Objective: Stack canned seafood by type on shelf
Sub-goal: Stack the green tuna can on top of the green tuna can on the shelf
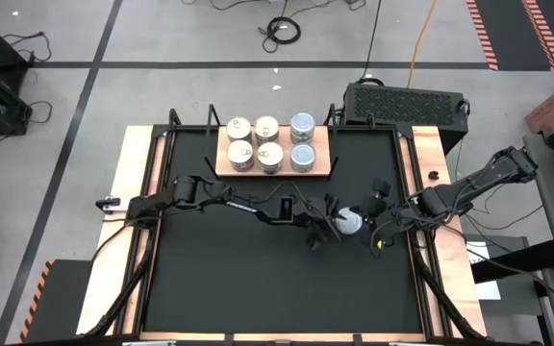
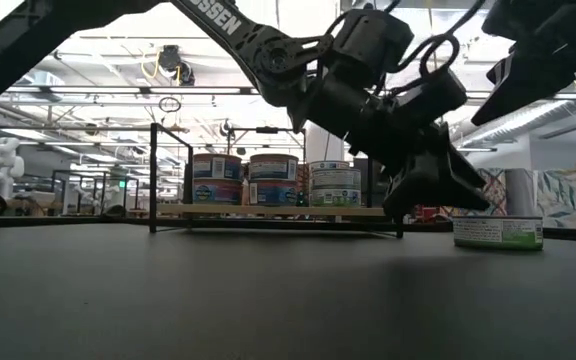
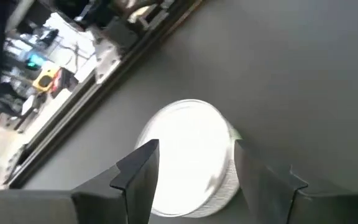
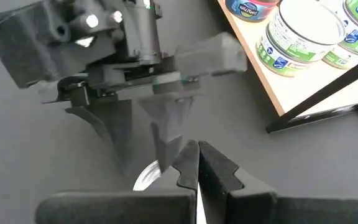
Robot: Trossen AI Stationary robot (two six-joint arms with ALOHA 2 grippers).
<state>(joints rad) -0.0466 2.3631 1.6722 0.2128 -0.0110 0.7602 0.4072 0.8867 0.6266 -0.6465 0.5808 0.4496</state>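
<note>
The shelf [image 1: 323,161], a light wooden board with black rods, stands at the table's far middle. Several tins rest on it: cream-topped ones [image 1: 254,141] on the left, silvery-blue-topped ones [image 1: 302,140] on the right. One loose tin [image 1: 353,222], pale top and green-and-white label [image 2: 498,232], sits on its base on the black table right of centre. My left gripper [image 3: 196,149] is open just above and beside it, with the tin [image 3: 188,158] showing between its fingers; I see no touch. My right gripper [image 4: 197,168] hangs shut close by, on the tin's right.
A black box [image 1: 404,101] stands behind the table's far right corner. Wooden strips [image 1: 128,221] line the table's sides. The two arms are close together near the loose tin [image 4: 146,177]. Bare black tabletop [image 1: 258,288] lies toward the near edge.
</note>
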